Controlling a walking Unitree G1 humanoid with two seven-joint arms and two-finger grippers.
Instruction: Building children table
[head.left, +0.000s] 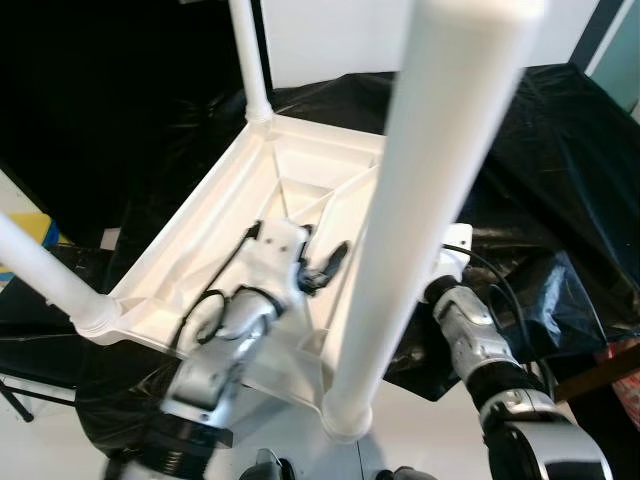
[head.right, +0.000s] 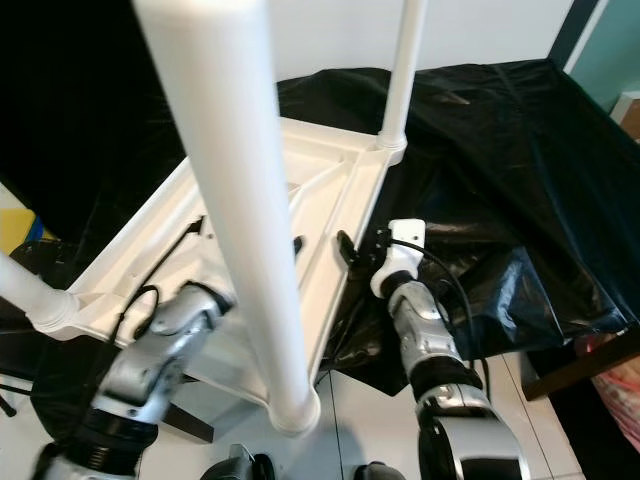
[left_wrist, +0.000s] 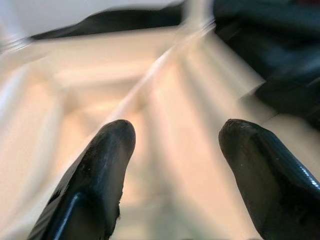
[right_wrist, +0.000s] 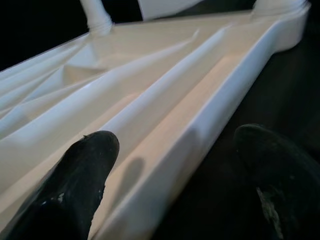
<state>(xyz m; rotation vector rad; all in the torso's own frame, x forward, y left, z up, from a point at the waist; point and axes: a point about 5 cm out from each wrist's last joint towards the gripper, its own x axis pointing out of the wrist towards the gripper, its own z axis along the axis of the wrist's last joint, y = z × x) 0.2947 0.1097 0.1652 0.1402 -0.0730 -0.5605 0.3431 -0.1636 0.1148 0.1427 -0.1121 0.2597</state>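
The jaws of the left gripper (left_wrist: 172, 165) are seen spread wide and empty, held just above the ribbed underside of the white children's table (head.left: 300, 180), which is blurred in the left wrist view. The jaws of the right gripper (right_wrist: 195, 180) are likewise parted — one finger (right_wrist: 80, 170) is set over the table's inner channel, the other over the black sheet (head.right: 480, 150) outside, so that the table's side rim (right_wrist: 200, 135) is straddled; whether the rim is touched cannot be told.

The table is shown upside down on a bench draped in the black sheet, its top face down and its legs pointing up. One leg (head.left: 440, 150) is planted in the near corner socket and rises close past the camera; a second leg (head.right: 400, 70) is seated at the far right corner, a third (head.left: 250, 60) at the far left corner, and a fourth (head.left: 40, 270) at the near left corner.

The left arm (head.left: 215, 360) is reached in over the near edge of the table, while the right arm (head.right: 425, 340) is brought up beside the table's right edge. White floor (head.right: 370, 410) is seen below the near edge of the bench.
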